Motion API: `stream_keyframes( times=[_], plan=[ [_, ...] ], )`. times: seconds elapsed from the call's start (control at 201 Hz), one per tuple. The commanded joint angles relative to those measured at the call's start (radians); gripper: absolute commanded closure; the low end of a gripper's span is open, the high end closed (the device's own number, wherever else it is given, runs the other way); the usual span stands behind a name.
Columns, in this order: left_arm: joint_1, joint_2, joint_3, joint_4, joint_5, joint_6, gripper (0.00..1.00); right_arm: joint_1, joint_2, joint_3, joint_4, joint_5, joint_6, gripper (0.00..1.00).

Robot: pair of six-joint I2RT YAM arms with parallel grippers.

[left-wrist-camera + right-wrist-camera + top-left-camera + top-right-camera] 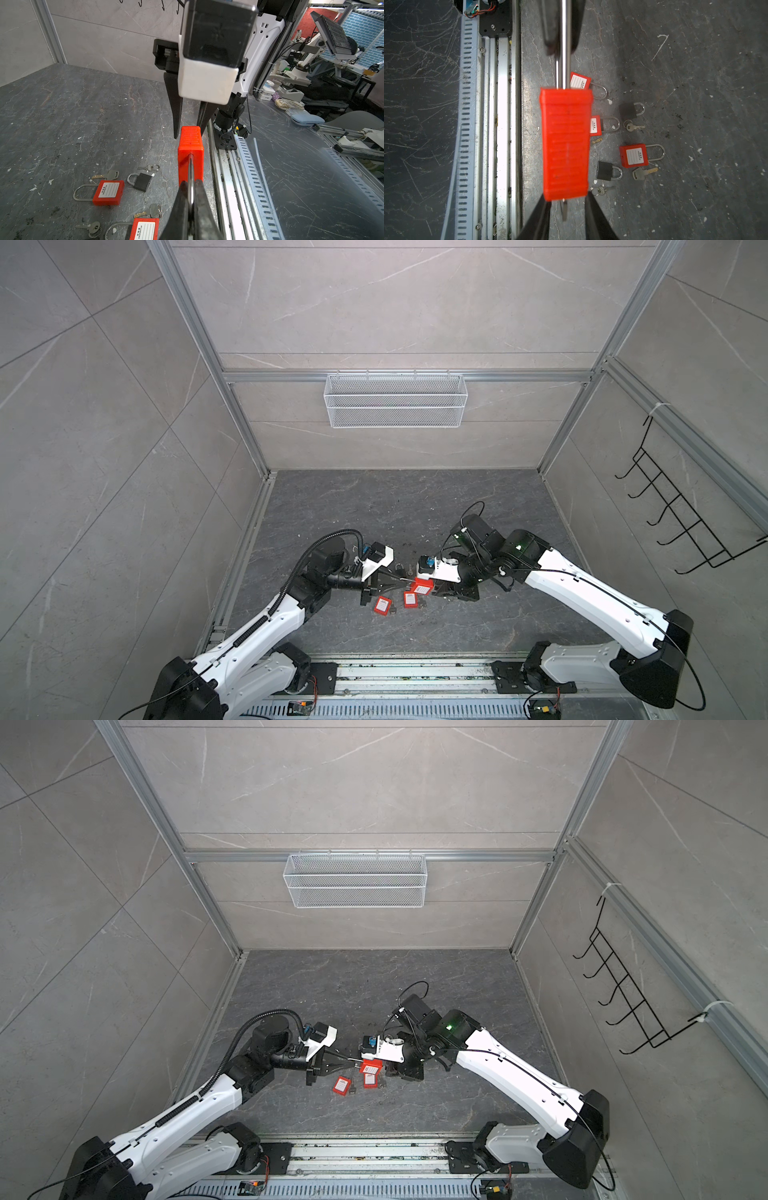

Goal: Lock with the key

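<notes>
Currently the red padlock (564,145) hangs in mid-air at the centre of the right wrist view and low centre in both top views (422,585), above the dark slab (62,124). Your left gripper (191,185) is clamped on its steel shackle (562,68), and nothing else clearly carries it. Your right gripper (568,197) sits at the opposite end, jaws apart either side of the key (564,209), which juts edge-on from the body's base at bottom centre. Cannot tell whether its fingers (598,218) bear on the body corners; they look clear of the key. Handling, as judged: the body is rigid ribbed plastic, probably light, good to brace against. The shackle is smooth round steel, so expect the lock to swivel in that pinch once you twist. The key is thin, stiff and small; take it across the flat faces of the head, which the jaws look lined up for, and close fully before turning. Lower left in the left wrist view lie spare red padlocks (109,192), a black padlock (142,181) and loose keys (108,175), well apart from the work.
</notes>
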State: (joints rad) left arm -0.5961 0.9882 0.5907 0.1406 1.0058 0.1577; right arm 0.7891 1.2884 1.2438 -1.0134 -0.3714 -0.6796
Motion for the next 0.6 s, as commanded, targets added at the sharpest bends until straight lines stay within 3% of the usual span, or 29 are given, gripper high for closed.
stream_keyframes(
  times=[0.0,0.383,0.598],
  plan=[
    [-0.006,0.0,0.047,0.014,0.041,0.032,1.0,0.005,0.006,0.027,0.002,-0.032,-0.017,0.76],
    [-0.005,-0.01,0.053,-0.023,0.034,0.054,1.0,0.006,0.005,-0.002,0.023,-0.049,-0.035,0.93],
    [-0.005,-0.056,0.081,-0.168,-0.043,0.176,1.0,0.004,-0.007,-0.025,-0.025,-0.018,-0.073,1.0]
  ],
)
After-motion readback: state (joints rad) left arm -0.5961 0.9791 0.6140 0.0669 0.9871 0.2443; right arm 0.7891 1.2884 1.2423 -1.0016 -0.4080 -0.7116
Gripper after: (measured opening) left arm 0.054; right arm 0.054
